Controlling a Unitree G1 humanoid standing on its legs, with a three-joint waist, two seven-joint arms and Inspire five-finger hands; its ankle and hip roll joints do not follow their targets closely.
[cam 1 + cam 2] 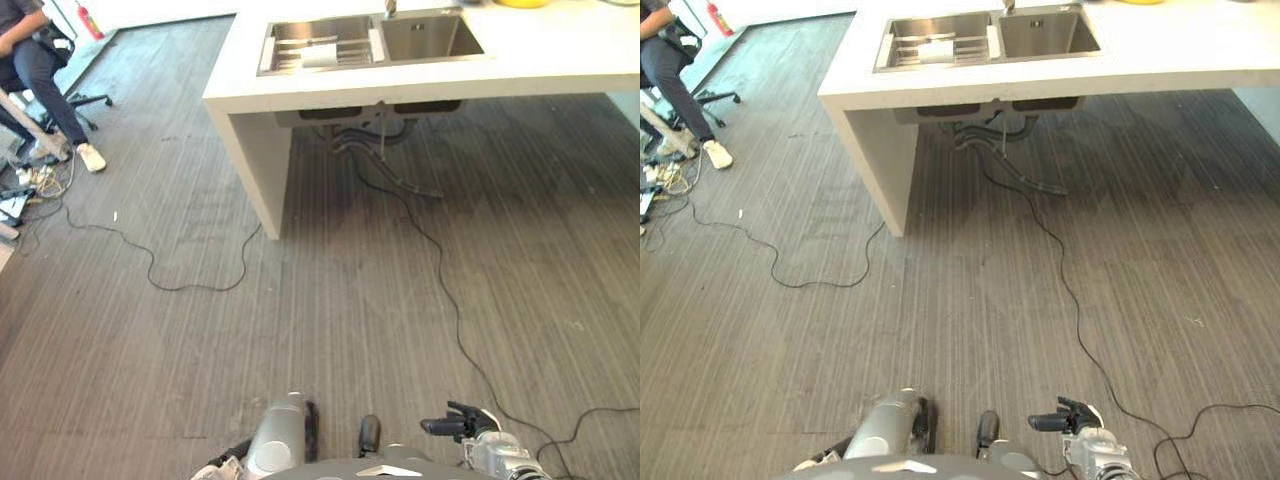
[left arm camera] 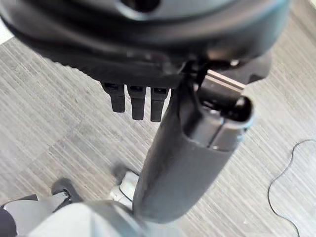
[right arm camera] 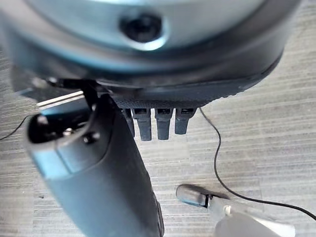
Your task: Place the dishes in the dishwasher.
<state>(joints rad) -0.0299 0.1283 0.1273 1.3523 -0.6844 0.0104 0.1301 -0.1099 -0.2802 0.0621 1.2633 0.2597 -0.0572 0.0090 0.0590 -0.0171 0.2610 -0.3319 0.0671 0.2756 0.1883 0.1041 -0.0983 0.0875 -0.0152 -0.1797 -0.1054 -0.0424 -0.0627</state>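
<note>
While I hold the rig standing on the grey-brown striped plank floor (image 1: pixel 330 300), nothing of the task looks started. At the top of the frame sits the long white table (image 1: pixel 560 62) with its stainless-steel double sink (image 1: pixel 370 42) set into it. The left basin carries a slatted metal drying rack (image 1: pixel 300 52) with one pale item lying on it; I judge this a dish, but cannot tell for sure. A yellow round object (image 1: pixel 520 3) is cut by the upper edge on the table; I cannot identify it.

No dishwasher is apparent to me in the eye views, so I have yet to locate it. Under the table, upper centre, grey drain pipes (image 1: pixel 370 140) hang, and a thin black cable (image 1: pixel 440 270) trails from there toward the lower right of the frame.

Left robot hand (image 2: pixel 138 101): in its wrist view the dark fingers hang straight down and relaxed, thumb beside them, nothing held. Right robot hand (image 3: pixel 158 123): same posture, fingers straight, released, empty; it also appears at the lower right of the left eye view, well apart from the table.

Upper left corner: a seated person (image 1: pixel 35 75) on an office chair, clear of the work path.

Remaining, in my judgement: approach the table, find the dishwasher, pick the dish, load it. Essentially everything.
</note>
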